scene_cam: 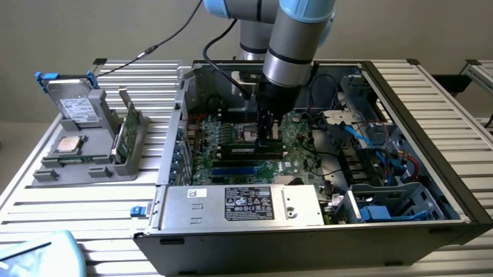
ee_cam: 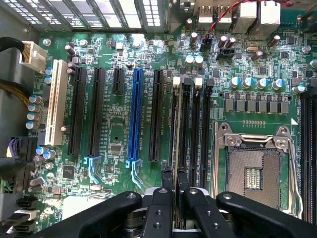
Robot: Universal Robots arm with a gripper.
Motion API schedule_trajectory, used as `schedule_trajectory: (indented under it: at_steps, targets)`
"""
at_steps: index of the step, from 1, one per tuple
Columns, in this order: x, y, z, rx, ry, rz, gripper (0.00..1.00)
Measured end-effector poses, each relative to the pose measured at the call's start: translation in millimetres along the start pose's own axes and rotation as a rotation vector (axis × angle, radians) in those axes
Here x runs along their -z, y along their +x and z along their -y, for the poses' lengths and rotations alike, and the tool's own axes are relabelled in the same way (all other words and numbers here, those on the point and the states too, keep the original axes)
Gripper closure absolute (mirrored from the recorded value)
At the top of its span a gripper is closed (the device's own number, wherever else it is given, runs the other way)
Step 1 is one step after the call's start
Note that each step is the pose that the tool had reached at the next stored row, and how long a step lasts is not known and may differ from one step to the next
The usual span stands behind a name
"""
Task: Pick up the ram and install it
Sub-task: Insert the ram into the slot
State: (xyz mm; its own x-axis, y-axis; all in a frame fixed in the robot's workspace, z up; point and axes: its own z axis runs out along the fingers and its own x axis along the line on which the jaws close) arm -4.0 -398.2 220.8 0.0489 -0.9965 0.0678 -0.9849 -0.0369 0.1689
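The tool [ee_cam: 174,173] is seen pinched narrow on the ram [ee_cam: 174,139], held edge-on over the black memory slots [ee_cam: 195,134] beside the processor socket [ee_cam: 255,168]. Little room is left inside the case walls [scene_cam: 182,98], crowded by cables [scene_cam: 370,135] at the exterior view's right. The case is carried on the slatted tabletop [scene_cam: 92,202].

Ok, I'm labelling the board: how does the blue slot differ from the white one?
The blue slot sits mid-board, nearer the memory slots; the white slot lies along the edge of the motherboard. The blue slot ends in a pale blue latch; the white slot has none. Both are empty and run parallel.
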Motion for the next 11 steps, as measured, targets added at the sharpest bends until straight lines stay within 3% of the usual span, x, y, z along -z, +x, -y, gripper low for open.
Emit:
schedule_trajectory:
  at_steps: [11]
  targets:
    - [-1.3,0.2,0.2,0.000,-0.0001,-0.0001,0.86]
